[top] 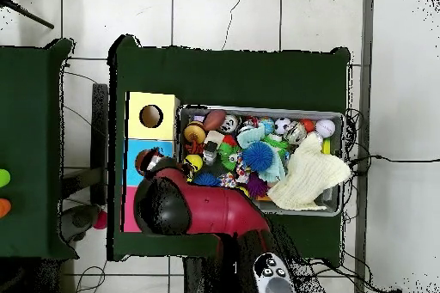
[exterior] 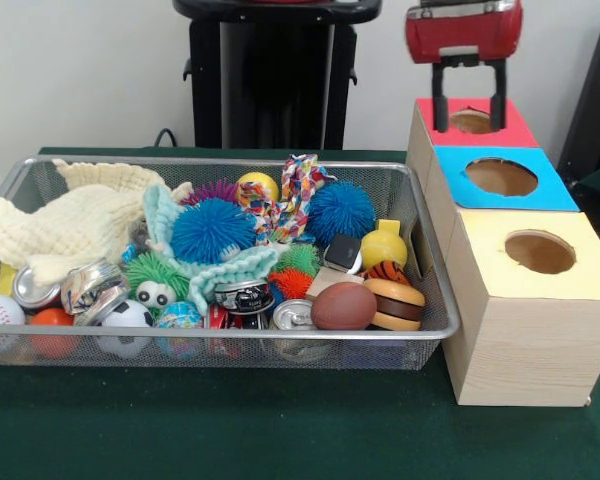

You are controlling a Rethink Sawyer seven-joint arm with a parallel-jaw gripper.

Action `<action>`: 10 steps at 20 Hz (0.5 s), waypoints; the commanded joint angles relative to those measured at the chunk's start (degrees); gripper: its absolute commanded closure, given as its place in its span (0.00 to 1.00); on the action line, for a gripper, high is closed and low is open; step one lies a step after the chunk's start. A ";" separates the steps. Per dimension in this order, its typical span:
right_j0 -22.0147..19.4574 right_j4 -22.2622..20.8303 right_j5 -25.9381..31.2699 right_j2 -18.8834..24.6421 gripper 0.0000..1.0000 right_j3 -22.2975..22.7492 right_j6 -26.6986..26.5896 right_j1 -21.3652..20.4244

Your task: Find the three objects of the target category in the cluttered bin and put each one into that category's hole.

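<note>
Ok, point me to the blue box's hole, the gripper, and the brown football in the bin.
hole [exterior: 501, 177], front view, middle of the round cut-out.
gripper [exterior: 469, 123], front view, between its fingertips.
brown football [exterior: 344, 306], front view, middle of its side.

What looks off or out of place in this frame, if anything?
Little stands out. In the cluttered bin, the cream knitted cloth drapes over the far-left rim, and some cans look crushed. The hand hovers open over the red-topped box, not the blue one's hole.

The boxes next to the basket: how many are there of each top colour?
Red-topped box: 1
Blue-topped box: 1
Yellow-topped box: 1
Total: 3
</note>
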 commanded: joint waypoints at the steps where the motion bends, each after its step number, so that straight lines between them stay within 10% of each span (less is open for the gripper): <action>1: -7.98 -6.58 9.01 4.98 0.00 -5.29 -9.03 2.79; 10: -19.63 -13.85 12.14 11.72 0.00 -7.95 -12.81 5.99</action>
